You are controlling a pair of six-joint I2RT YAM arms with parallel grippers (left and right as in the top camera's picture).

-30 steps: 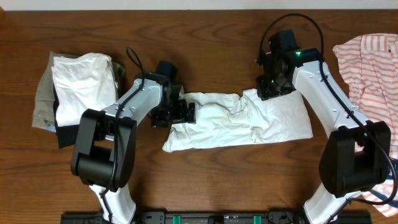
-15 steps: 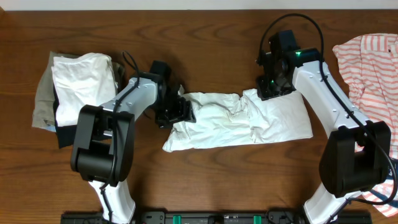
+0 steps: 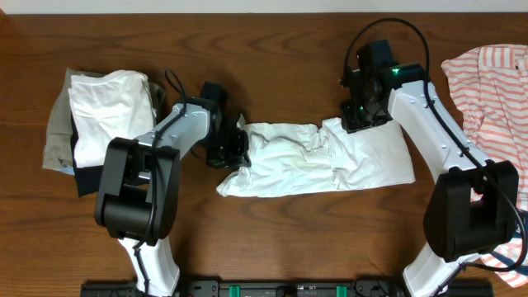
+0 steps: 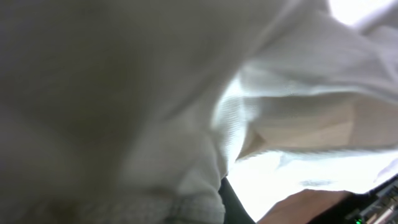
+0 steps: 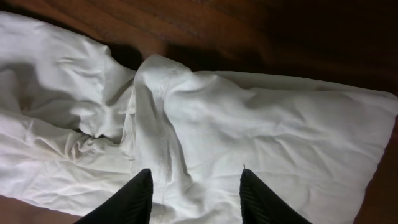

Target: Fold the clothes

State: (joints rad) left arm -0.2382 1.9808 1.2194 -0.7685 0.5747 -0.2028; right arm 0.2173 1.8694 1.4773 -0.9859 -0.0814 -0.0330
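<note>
A crumpled white garment (image 3: 322, 161) lies in a long strip across the table's middle. My left gripper (image 3: 238, 149) sits at its left end, shut on a bunch of the fabric. White cloth (image 4: 186, 93) fills the left wrist view, with only one dark finger (image 4: 235, 206) showing. My right gripper (image 3: 360, 117) is over the strip's upper edge, right of centre. In the right wrist view it (image 5: 198, 194) stands open, the jaws straddling a raised fold of the white garment (image 5: 261, 124). No lettering shows on the cloth.
A stack of folded clothes (image 3: 103, 115), white on top of khaki and black, sits at the left. A coral-and-white striped garment (image 3: 488, 82) lies spread at the right edge. Bare brown tabletop (image 3: 289, 239) runs along the front.
My left gripper has shut on the white garment's left end and drawn that corner in slightly. The right arm has not moved.
</note>
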